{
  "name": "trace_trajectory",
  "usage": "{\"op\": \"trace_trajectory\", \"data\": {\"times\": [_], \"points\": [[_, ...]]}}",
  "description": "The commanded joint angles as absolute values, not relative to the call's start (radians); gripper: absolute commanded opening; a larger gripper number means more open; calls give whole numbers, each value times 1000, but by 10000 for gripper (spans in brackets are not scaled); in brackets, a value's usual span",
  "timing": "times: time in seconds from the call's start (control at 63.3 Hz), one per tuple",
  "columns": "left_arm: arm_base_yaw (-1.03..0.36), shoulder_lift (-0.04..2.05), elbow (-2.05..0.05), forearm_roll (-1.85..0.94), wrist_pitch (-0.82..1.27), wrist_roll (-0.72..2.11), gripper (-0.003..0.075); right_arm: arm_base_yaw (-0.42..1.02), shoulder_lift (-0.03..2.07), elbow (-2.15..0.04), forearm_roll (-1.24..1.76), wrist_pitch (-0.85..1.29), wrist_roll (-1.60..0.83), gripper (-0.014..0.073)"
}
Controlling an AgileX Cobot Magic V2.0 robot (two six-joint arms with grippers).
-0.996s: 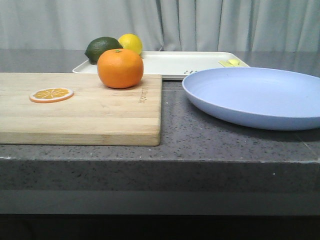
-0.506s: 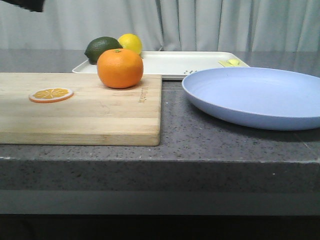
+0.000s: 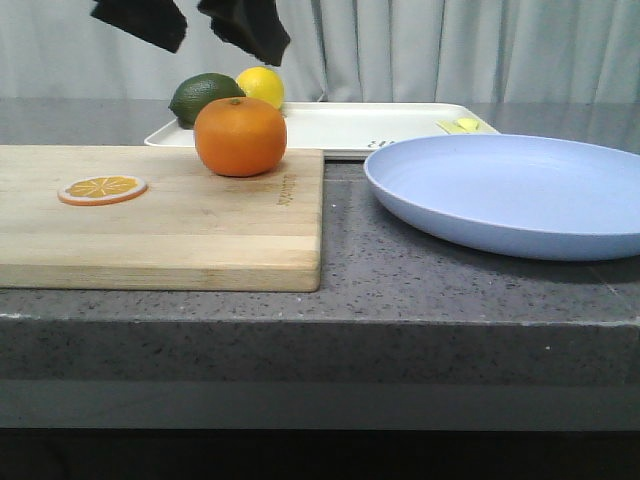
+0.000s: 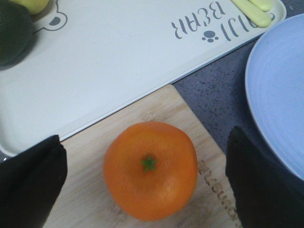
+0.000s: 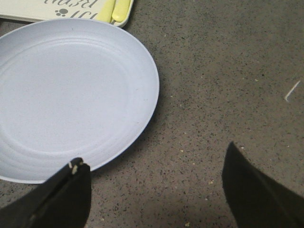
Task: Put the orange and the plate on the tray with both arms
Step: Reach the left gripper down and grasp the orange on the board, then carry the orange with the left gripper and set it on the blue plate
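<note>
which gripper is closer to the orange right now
Left. The left gripper hangs open directly above the orange; the right gripper is off beside the plate.

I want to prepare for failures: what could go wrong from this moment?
1. The orange is round and sits near the cutting board's edge; an off-centre close by the open left gripper could roll it off.
2. The right gripper hangs beside the plate, not over its rim, and may miss the shallow edge.
3. An avocado and lemon already occupy the tray's corner.
</note>
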State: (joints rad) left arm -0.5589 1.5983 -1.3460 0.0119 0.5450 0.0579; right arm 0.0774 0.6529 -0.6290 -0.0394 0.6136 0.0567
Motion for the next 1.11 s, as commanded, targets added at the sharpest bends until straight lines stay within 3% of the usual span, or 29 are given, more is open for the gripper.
{"op": "trace_trajectory", "data": {"times": [0.0,0.411,0.695,1.09], "points": [[-567,1617,-1421,14,498,58,662,77,658,-666,-49,554,44,580],[-567,1752,-1461,15,558,58,651,77,658,-666,-49,554,44,580],[-567,1755,-1477,15,588,58,388,77,658,-666,-49,554,44,580],[-716,1777,-1692,15,665,58,390,77,658,-666,-49,554,44,580]]}}
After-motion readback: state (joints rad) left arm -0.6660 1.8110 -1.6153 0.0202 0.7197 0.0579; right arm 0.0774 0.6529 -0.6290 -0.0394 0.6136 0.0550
